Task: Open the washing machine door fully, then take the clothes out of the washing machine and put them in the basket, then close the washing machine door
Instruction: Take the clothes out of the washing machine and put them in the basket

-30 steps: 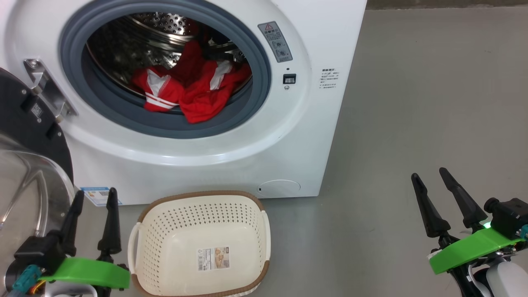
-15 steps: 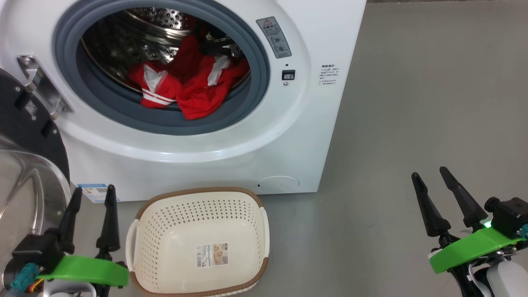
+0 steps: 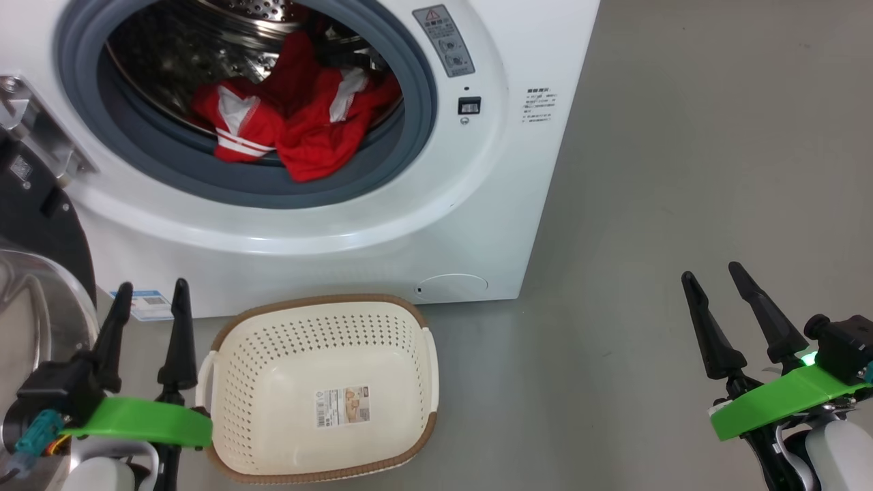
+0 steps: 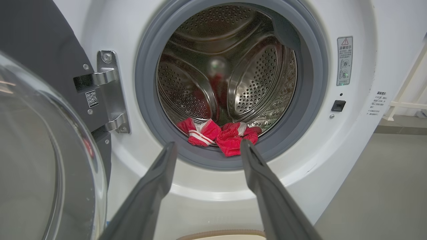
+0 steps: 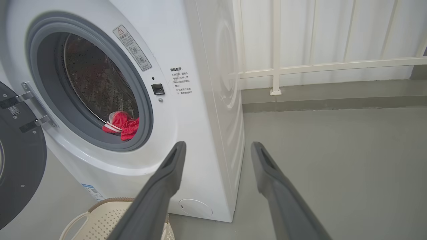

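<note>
Grey floor: basket lower centre. Clothes inside washer, upper left. Left gripper, right gripper: fingers apart.

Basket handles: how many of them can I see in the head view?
2. The left handle is on the basket's side next to the left tool; the right handle is on the opposite side. None seems to be hidden.

Head view: washing machine door cut by left edge; washing machine top runs off upper edge. Heap of clothes bunched, piece count unclear. Print on warning sticker, upper centre, too small to read. Text on basket label illegible. Left wrist view: basket a rim sliver at bottom edge, rest cut off.
</note>
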Tool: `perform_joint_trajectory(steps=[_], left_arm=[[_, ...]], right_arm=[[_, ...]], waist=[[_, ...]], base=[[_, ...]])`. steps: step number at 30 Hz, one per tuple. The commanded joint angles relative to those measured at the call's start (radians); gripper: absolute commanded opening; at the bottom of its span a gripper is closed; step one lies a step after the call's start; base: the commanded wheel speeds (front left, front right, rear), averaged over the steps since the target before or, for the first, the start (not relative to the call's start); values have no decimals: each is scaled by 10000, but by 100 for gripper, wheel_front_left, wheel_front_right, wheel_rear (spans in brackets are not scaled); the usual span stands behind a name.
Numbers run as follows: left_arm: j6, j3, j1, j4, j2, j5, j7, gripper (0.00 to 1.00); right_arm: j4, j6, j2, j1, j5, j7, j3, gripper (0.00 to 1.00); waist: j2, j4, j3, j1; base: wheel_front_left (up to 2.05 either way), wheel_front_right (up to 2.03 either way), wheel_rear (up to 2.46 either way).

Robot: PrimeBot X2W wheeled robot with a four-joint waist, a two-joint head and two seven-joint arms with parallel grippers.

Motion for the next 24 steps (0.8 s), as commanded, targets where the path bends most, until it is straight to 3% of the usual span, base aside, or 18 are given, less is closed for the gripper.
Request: perform_joint_trajectory(steps=[1,24], left_arm=[[-39,348,-433,-163,203,144,-95,100],[380,444,-2666,831,206,261,14,100]], right_arm=[[-253,16,-145,-213,4,-120,168,100],[-459,16,-51,-864,320,-120,172,100]], waist=[[0,-55,72,0],[0,-622,1544,0]], base=[[0,0,0],[0,0,0]])
